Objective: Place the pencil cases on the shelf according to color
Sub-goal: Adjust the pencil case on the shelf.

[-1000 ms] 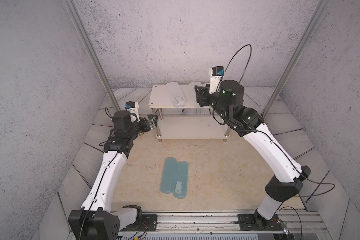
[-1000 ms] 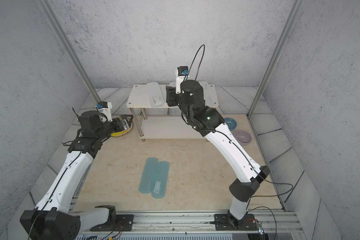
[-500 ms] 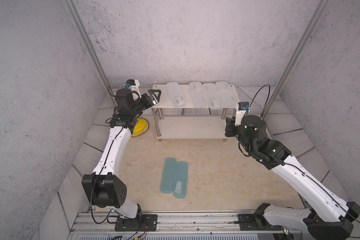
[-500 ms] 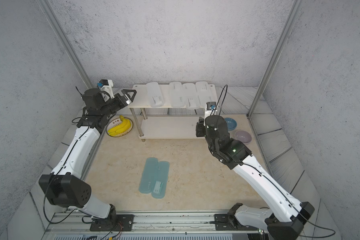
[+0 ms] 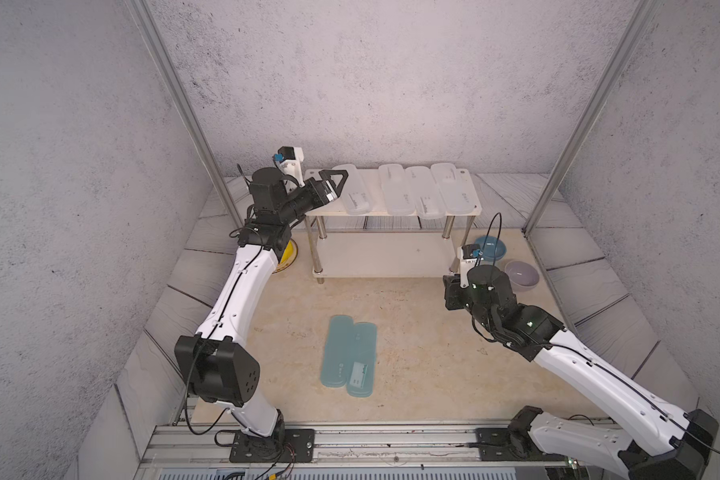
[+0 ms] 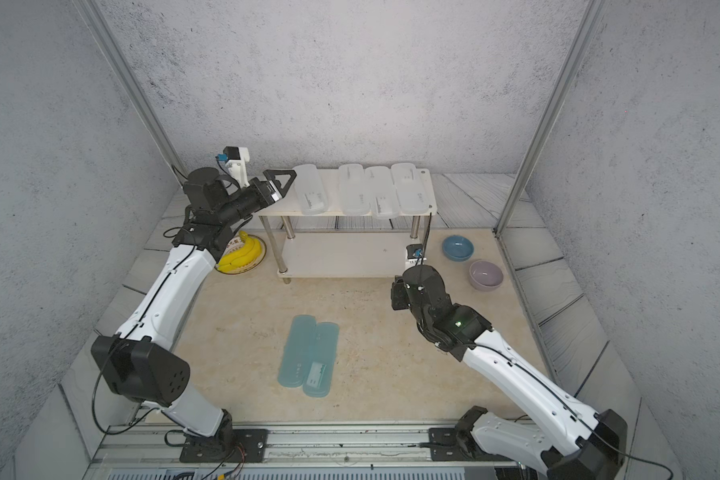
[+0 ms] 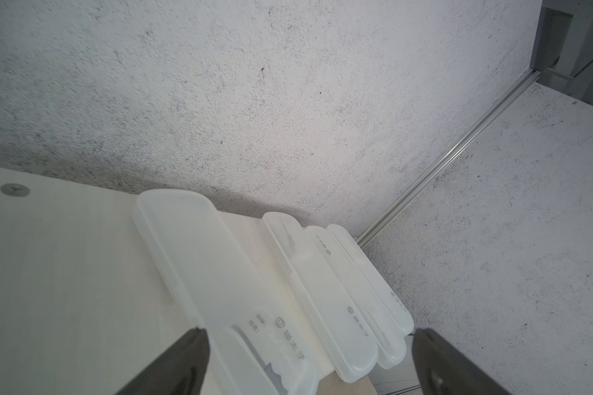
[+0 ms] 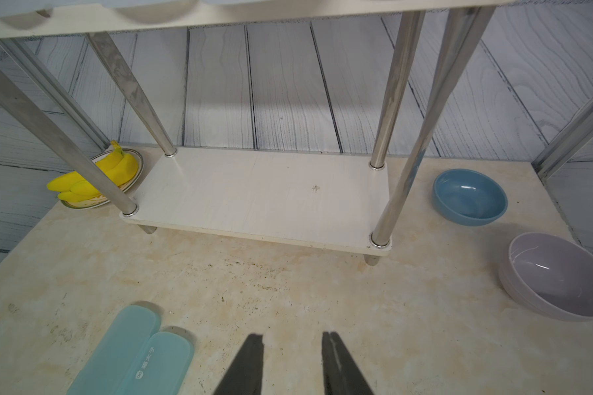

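The left arm rises from the front rail and reaches forward. Its left gripper (image 5: 336,184) hovers over the left end of the shelf (image 5: 391,254), at the top board. Its fingers are spread wide and hold nothing. In the left wrist view they stand either side of the near end of the leftmost case; whether they touch it cannot be told.

The right arm bends low, its wrist just before the shelf's right front post. The right gripper (image 8: 291,359) points at the lower board, fingers a little apart with nothing between them.

Four frosted white pencil cases (image 5: 396,192) lie on the top board, their front ends overhanging its edge. Three press side by side; the leftmost lies apart. Two teal pencil cases (image 5: 350,357) lie touching on the table (image 5: 425,353), well apart from the shelf, with open tabletop between.

A blue bowl (image 5: 491,250) and a lilac bowl (image 5: 522,275) sit near the right wrist. A plate of bananas (image 6: 242,254) lies under the left forearm.
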You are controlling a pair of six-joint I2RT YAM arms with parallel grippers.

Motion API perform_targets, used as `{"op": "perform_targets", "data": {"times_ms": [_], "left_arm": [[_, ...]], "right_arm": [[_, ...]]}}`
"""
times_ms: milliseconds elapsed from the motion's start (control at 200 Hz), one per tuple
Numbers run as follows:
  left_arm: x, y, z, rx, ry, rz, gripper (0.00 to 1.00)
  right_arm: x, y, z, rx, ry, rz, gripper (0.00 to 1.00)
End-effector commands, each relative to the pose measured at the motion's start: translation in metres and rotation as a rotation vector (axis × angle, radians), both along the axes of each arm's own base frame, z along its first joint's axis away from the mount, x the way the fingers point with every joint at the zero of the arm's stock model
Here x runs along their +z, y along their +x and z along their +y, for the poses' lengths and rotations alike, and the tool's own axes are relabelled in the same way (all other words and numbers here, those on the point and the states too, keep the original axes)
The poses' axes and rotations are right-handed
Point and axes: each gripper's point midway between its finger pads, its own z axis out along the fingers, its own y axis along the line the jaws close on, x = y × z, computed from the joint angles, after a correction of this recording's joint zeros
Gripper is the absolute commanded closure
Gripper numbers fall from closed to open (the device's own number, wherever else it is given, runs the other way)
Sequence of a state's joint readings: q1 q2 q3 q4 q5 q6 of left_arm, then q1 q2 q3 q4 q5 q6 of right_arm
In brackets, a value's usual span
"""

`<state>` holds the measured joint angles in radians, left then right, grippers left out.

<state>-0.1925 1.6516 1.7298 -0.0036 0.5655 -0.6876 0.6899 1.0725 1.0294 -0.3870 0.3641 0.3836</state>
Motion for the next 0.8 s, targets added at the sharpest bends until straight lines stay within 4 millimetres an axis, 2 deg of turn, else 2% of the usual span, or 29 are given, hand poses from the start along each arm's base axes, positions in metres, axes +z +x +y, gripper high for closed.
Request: {"op": "perform_targets", "data": {"times_ms": [0,245,360,505,796], "left_arm": [[-0.013,0.008,-0.009,0.005,0.05,0.013,0.01],[-0.039,0.023,-0.013,0.026,0.08,0.089,0.01],[-0.041,0.027,-0.02,0.014,0.072,0.092,0.01],[-0.042,0.031,-0.037,-0.034,0.056,0.099,0.01],[-0.042,0.026,-0.068,-0.116,0.052,0.096,0.0]], "right_arm": [[0.002,-0.005,0.003,0.018,0.041,0.002,0.65],[-0.008,-0.013,-0.006,0.001,0.04,0.017,0.65],[-0.012,-0.016,-0.011,-0.008,0.033,0.022,0.65],[-0.017,-0.019,-0.015,-0.021,0.033,0.029,0.65],[-0.024,-0.021,-0.016,-0.024,0.036,0.039,0.65]]}}
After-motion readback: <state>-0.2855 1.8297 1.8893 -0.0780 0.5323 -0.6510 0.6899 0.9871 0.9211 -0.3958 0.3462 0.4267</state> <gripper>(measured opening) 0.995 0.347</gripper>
